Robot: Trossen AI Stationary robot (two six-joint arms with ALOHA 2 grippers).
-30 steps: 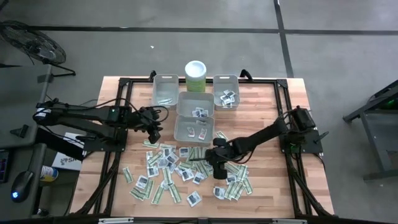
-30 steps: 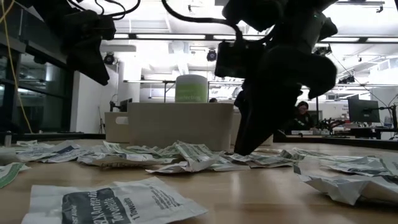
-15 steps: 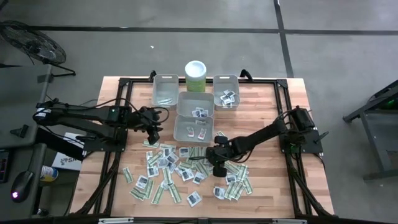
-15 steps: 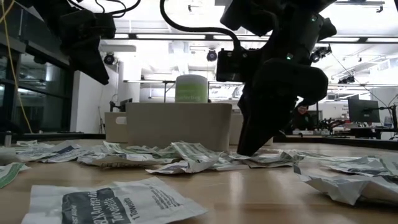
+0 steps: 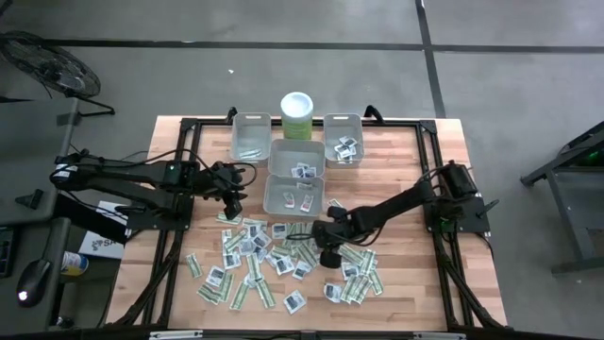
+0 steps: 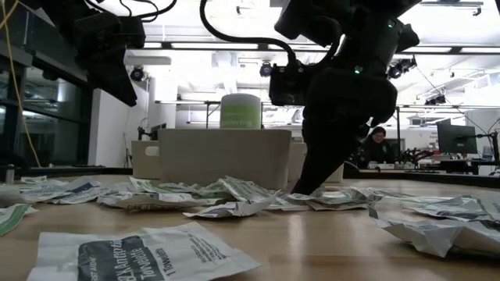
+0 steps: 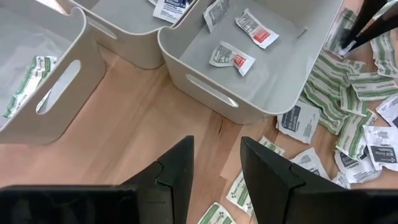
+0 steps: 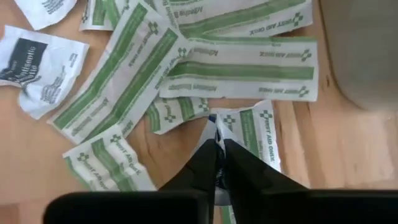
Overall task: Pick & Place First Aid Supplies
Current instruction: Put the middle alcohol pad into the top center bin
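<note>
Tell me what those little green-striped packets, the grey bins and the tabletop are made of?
The narrow green-striped white packets look like matte paper: they crease and crumple. The grey rectangular bins seem moulded plastic, smooth, with rounded corners and cut-out handles. The pale tabletop appears to be wood, showing grain and plank seams.

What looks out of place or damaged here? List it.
Nothing looks damaged. The first aid packets lie in a loose, overlapping scatter across the wooden table, many askew, some crumpled. The right gripper is closing on a green-striped packet. The left gripper hovers open beside the bins.
</note>
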